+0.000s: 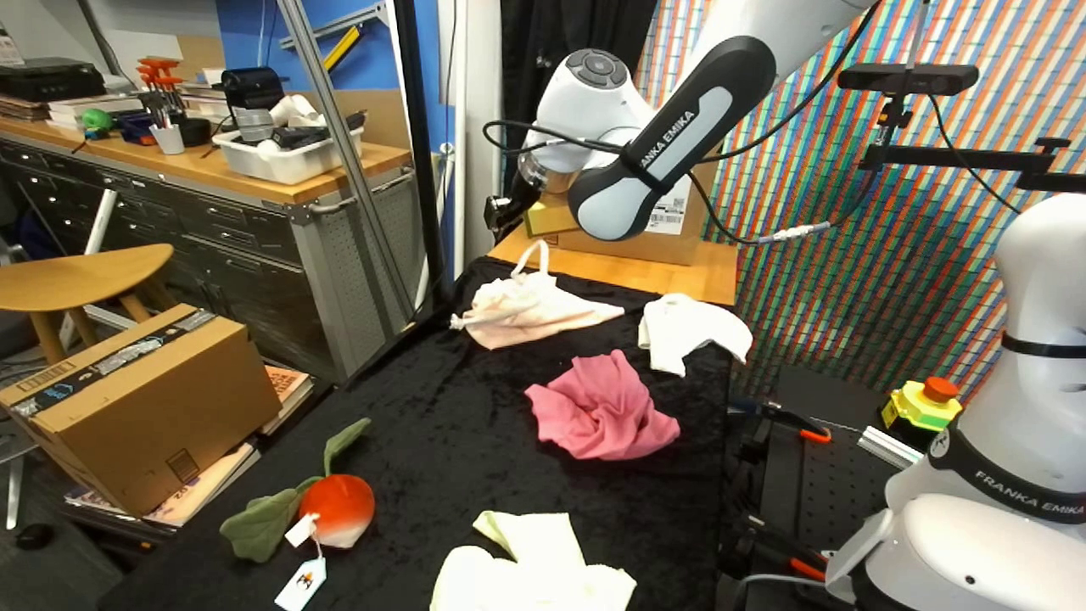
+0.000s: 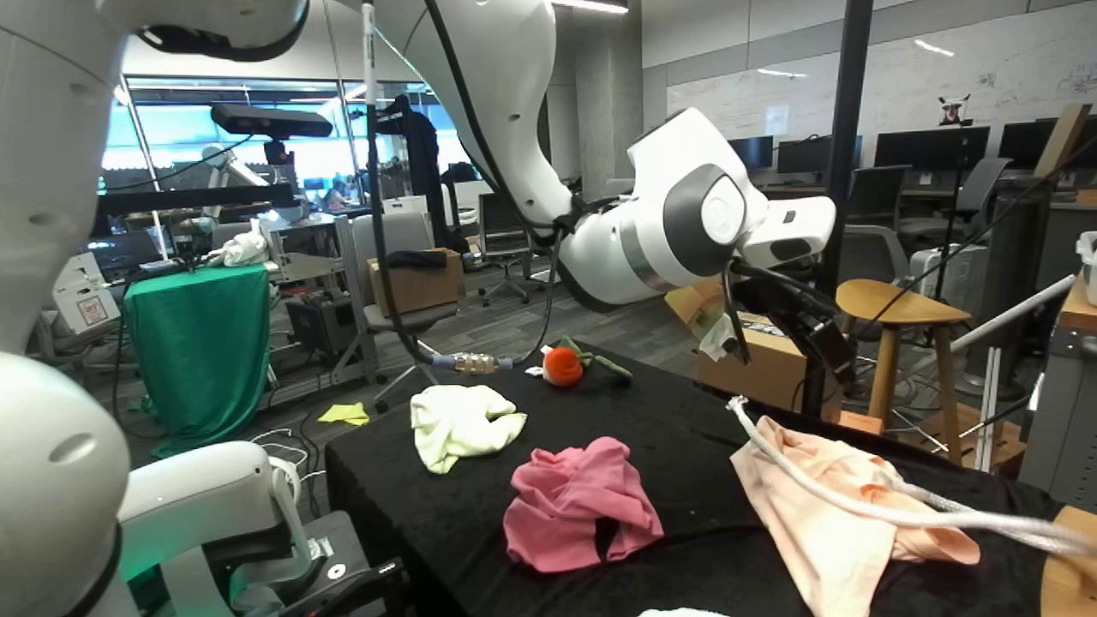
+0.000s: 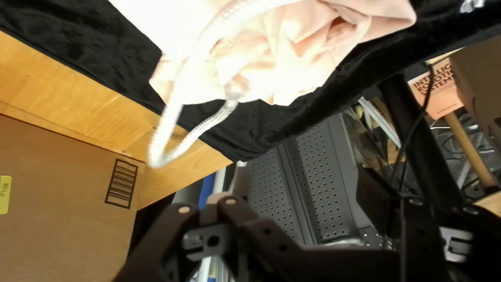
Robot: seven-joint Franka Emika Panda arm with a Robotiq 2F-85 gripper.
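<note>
wrist view: tool (image 3: 305, 185), jaws apart, seemingly near blurred white cord (image 3: 175, 102) of peach bag (image 3: 270, 55)

I'm counting five things on the black-covered worktop (image 1: 445, 462). Three are cloths: one pink cloth (image 1: 601, 412) lying mid-surface, one white cloth (image 1: 689, 325) lying by a corner on my base (image 1: 976, 556) side, one pale yellow cloth (image 1: 530, 573) lying near an end edge. Plus one peach fabric piece (image 1: 547, 311) lying along the edge opposite my base; I'm not resolving whether its white cord (image 2: 891, 515) is one or two. One plush radish (image 1: 341, 505) is sitting near another corner, carrying two tags (image 1: 301, 585). Off the worktop I'm seeing at least three cardboard boxes (image 1: 161, 407) across both exterior views and one wooden stool (image 1: 81, 278).
</note>
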